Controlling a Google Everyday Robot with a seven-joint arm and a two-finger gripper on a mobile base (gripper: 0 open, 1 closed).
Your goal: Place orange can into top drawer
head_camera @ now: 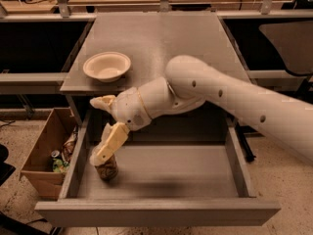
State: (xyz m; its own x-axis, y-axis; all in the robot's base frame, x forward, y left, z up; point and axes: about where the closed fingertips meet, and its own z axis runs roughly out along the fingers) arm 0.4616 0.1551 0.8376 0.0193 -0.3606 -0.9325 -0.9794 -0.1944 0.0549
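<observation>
One step left by my read: right of the cardboard box (41, 155), the orange can (107, 171) stands upright on the floor of the top drawer (171, 170), front-left, near the left wall. Claw (96, 130) hangs right over it, its fingers spread apart with nothing between them; the lower finger (111, 140) overlaps the can's top, whether touching or clear of it is hard to say from this angle. Retreat should be straight up with no sideways drift.
</observation>
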